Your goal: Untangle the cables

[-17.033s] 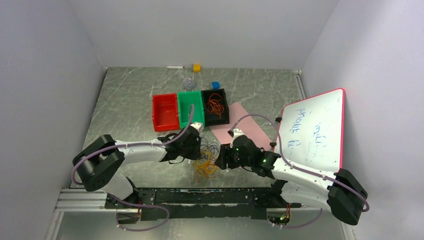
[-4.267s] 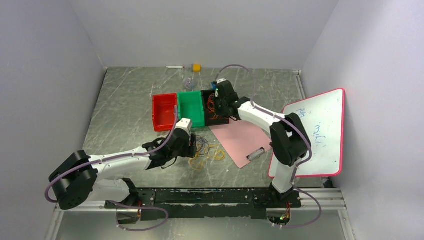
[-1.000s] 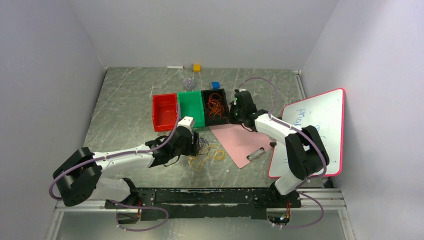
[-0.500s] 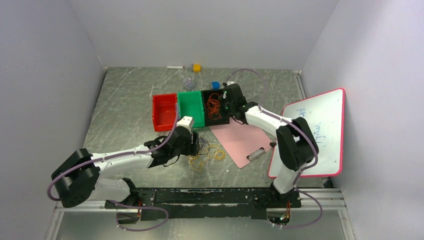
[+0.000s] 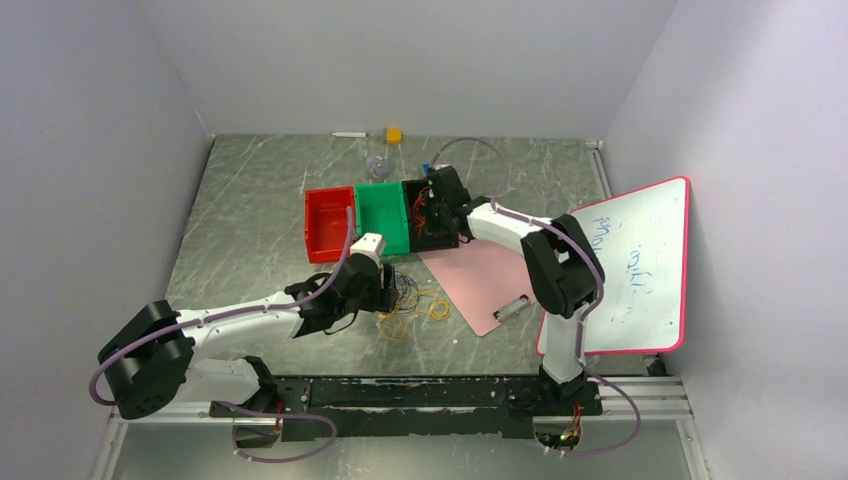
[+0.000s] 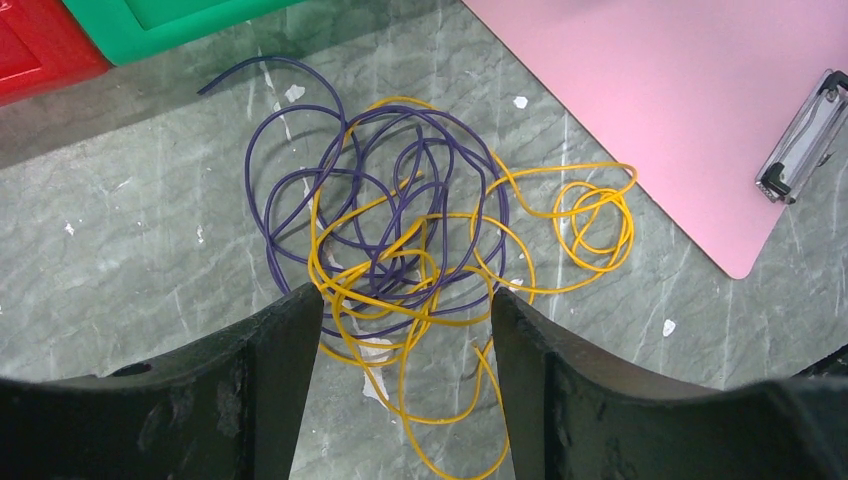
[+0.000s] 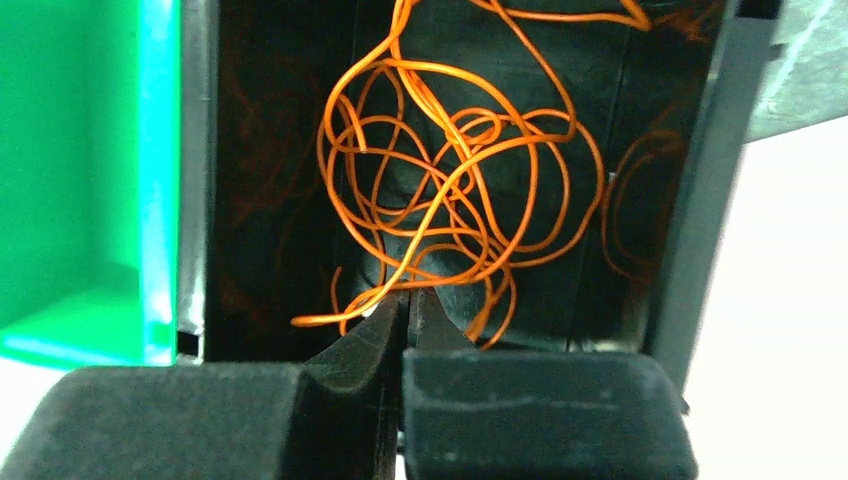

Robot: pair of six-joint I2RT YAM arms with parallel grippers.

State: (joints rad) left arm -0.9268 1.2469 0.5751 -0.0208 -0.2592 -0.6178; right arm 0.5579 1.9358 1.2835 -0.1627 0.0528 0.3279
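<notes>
A tangle of yellow and purple cables lies on the table in front of the bins. In the left wrist view the purple loops and yellow loops are interlaced. My left gripper hangs open just above the tangle's near edge, with yellow strands between its fingers and nothing gripped; it also shows from above. Orange cables lie bunched in the black bin. My right gripper is shut over this bin, with orange strands crossing its tips; from above it sits over the bin's near half.
A green bin and a red bin stand left of the black one. A pink clipboard lies right of the tangle, and a whiteboard leans at the far right. A yellow block and a blue object sit near the back wall.
My right gripper, shut, has swung left from beside the black bin to over its near half. The left gripper has opened and risen above the yellow-purple tangle.
</notes>
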